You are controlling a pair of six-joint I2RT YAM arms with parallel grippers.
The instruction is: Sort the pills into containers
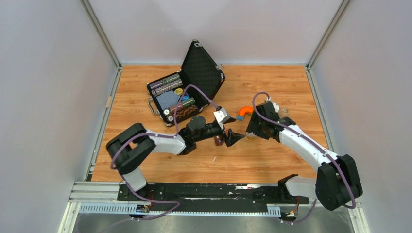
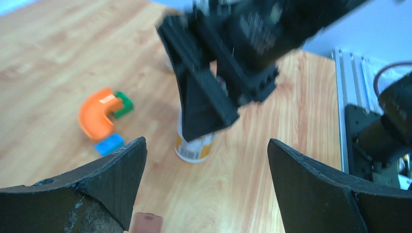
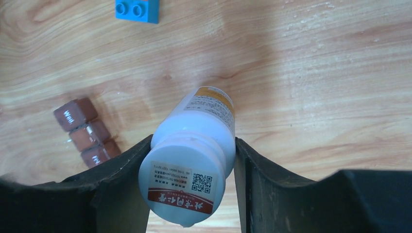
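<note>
From the top view, the left gripper (image 1: 233, 137) and right gripper (image 1: 253, 132) met near the middle of the table (image 1: 272, 160). The containers (image 1: 219, 141) lay just left of the left one's fingers, and the open black case (image 1: 187, 92) sat at the back, left of centre.

In the left wrist view, the left jaws stood spread wide with nothing between them. The brown strip showed at the near edge. Beyond it, the right gripper came down over the pill bottle (image 2: 194, 145), whose base sat at or just above the wood; I could not tell which. An orange elbow piece (image 2: 97, 114) with a green brick (image 2: 124, 104) and a blue brick (image 2: 109, 144) lay further left.

In the right wrist view, the right jaws were clamped on the bottle's upper body just below the cap, a pad against each side. The bottle looked like light, stiff, smooth plastic that could turn or slip in that hold, so a second grip belongs on the cap. The strip lay to the left with all three lids apparently down. It seemed small, light and likely to skid, so it is best pinned across its narrow sides.
</note>
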